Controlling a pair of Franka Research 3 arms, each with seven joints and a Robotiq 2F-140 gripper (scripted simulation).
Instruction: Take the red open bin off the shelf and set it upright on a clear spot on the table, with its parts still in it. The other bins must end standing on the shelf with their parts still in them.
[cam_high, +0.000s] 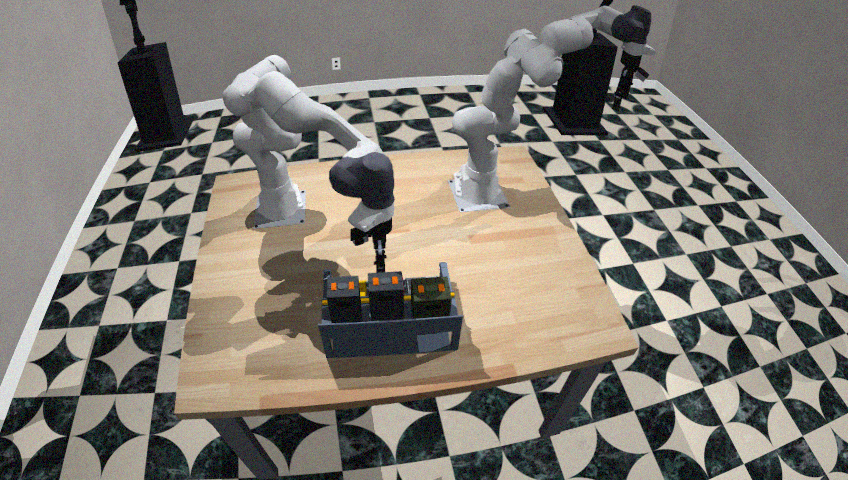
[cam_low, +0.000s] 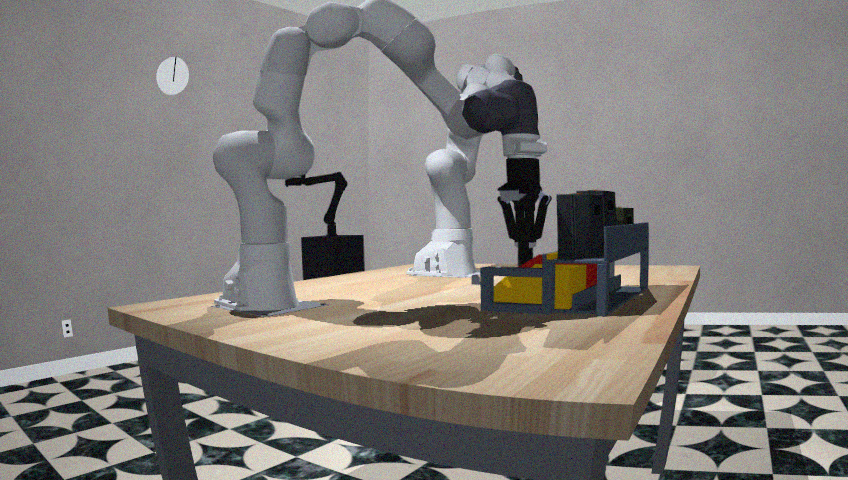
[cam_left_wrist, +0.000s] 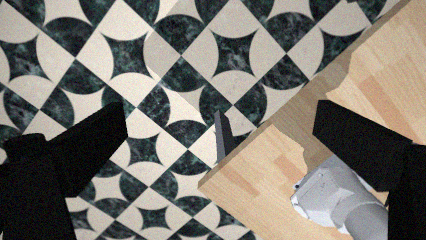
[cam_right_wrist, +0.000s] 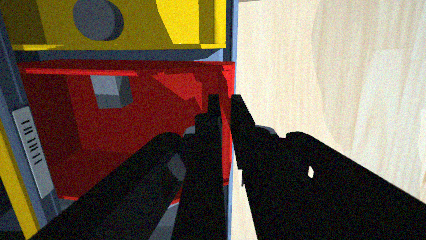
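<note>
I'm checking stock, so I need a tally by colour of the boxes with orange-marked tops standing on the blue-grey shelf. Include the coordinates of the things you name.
Black boxes with orange-marked tops (cam_high: 343, 306) (cam_high: 386, 302) (cam_low: 568, 228) (cam_low: 602, 220): 2
Dark green box with an orange-marked top (cam_high: 430, 304) (cam_low: 625, 215): 1
Total: 3

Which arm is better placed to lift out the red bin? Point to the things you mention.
Probably the right: its hand (cam_high: 380, 268) (cam_low: 524, 262) (cam_right_wrist: 225, 97) is at the red bin's (cam_right_wrist: 110, 120) edge, while the left hand (cam_high: 618, 105) (cam_left_wrist: 220, 118) hangs beyond the table (cam_high: 523, 267) (cam_low: 357, 350) (cam_left_wrist: 250, 190).

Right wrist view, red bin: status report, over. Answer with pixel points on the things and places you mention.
Right gripper (cam_high: 379, 269) (cam_low: 524, 262) (cam_right_wrist: 225, 97) shut on front wall of red bin (cam_low: 533, 260) (cam_right_wrist: 112, 130); left gripper (cam_high: 618, 104) (cam_left_wrist: 221, 117) open, off the table. Bin on shelf (cam_high: 389, 340) (cam_low: 626, 240) (cam_right_wrist: 11, 90). Dark boxes (cam_high: 385, 303) (cam_low: 577, 231) above could crowd the lift.
</note>
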